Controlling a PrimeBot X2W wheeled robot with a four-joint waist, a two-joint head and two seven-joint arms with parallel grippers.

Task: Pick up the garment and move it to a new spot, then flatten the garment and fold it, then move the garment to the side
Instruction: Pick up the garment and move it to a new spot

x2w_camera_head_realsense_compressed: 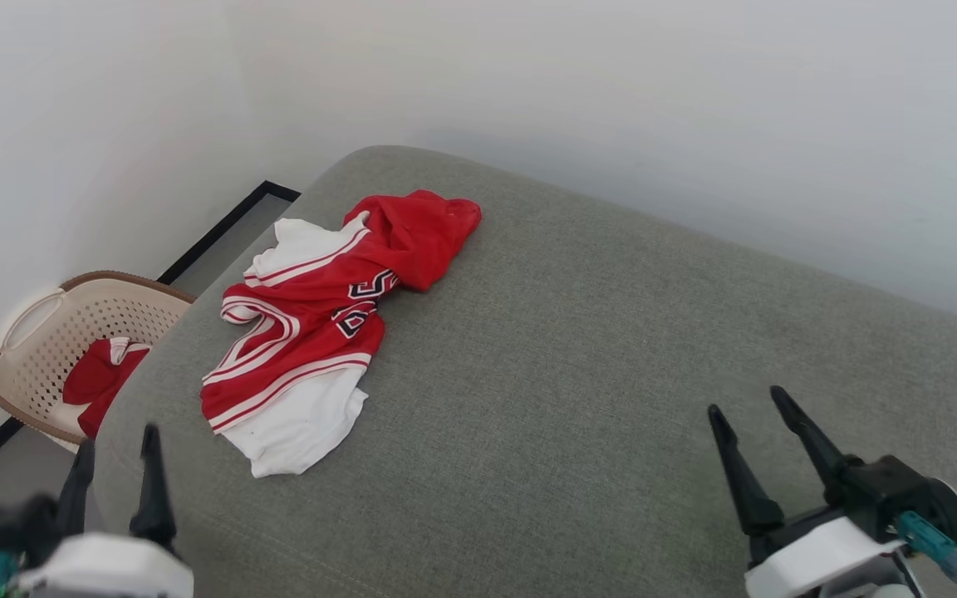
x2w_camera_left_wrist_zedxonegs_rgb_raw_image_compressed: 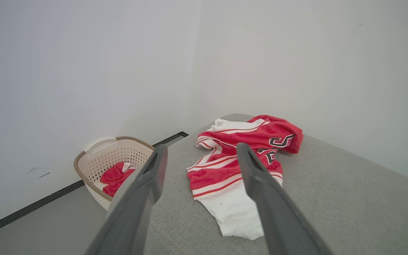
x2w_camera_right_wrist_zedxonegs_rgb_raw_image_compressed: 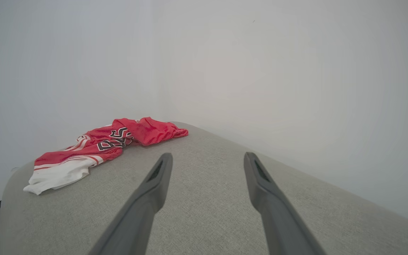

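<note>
The garment (x2w_camera_head_realsense_compressed: 312, 324) is seen crumpled on the gray cushion (x2w_camera_head_realsense_compressed: 578, 374). The left end effector (x2w_camera_head_realsense_compressed: 117, 436) and right end effector (x2w_camera_head_realsense_compressed: 744, 399) are held spread, empty, touching nothing.

The red-and-white garment (x2w_camera_head_realsense_compressed: 312, 320) lies crumpled on the grey cushion (x2w_camera_head_realsense_compressed: 611, 374).

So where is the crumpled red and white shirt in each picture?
Head view: the red and white jersey shirt lies left of centre, toward the far end.
Left wrist view: it sits in the middle.
Right wrist view: it is at the left, mid-height.
Shared landmark: the grey fabric cushion under it, near its rounded far corner.
</note>
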